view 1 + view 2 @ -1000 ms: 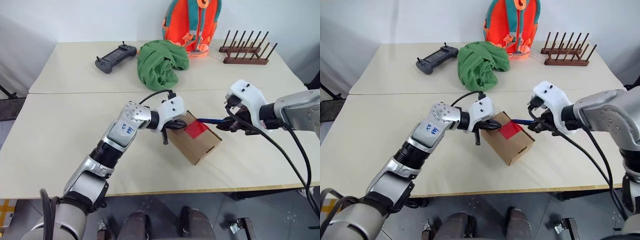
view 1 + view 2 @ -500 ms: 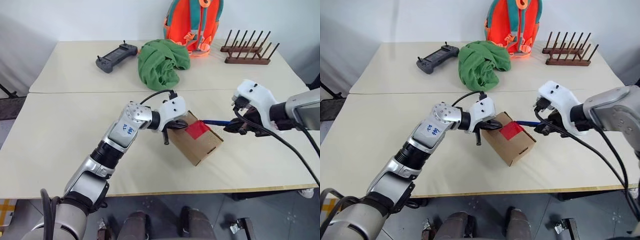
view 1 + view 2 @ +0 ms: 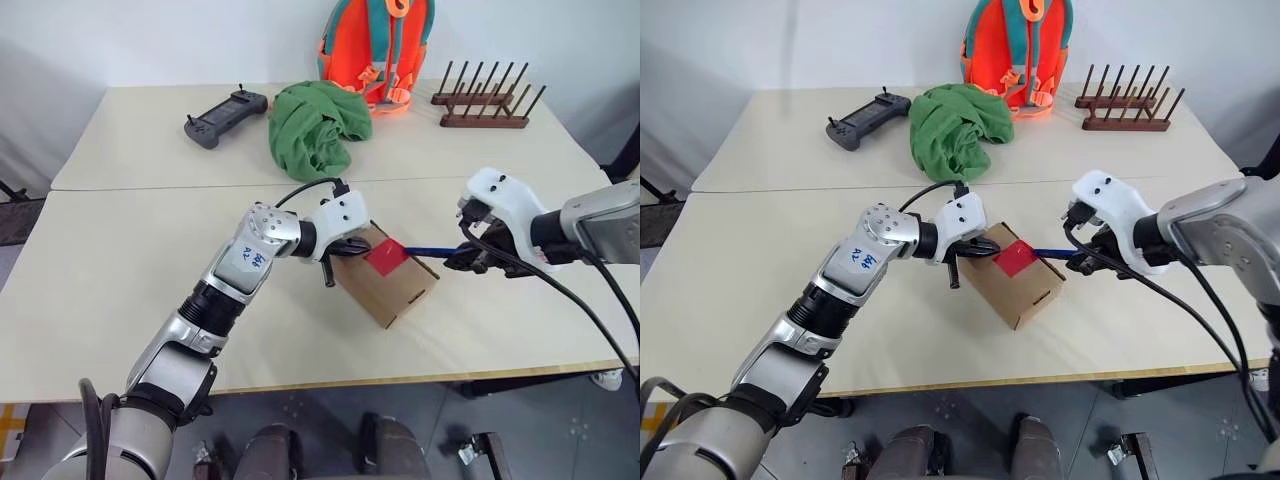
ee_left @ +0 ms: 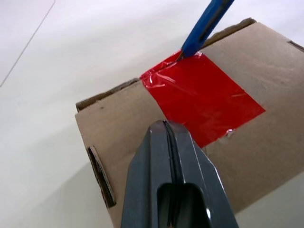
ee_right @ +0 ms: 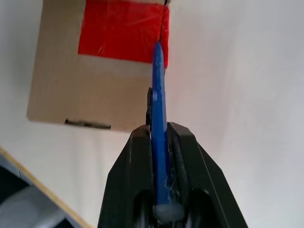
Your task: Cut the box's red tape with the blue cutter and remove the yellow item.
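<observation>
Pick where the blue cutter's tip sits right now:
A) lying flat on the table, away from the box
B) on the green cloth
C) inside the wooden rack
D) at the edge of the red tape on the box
D: the right pincer grips the blue cutter, whose tip meets the edge of the red tape at the rim of the box.

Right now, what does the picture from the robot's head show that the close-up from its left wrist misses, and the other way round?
The head view alone takes in the crumpled green cloth, dark grey handheld controller, orange backpack and wooden peg rack. The left wrist view alone shows the left fingers pressed shut above the carton. Both show the small brown cardboard box, its red tape patch and the slim blue cutter, tip at the tape's edge.
</observation>
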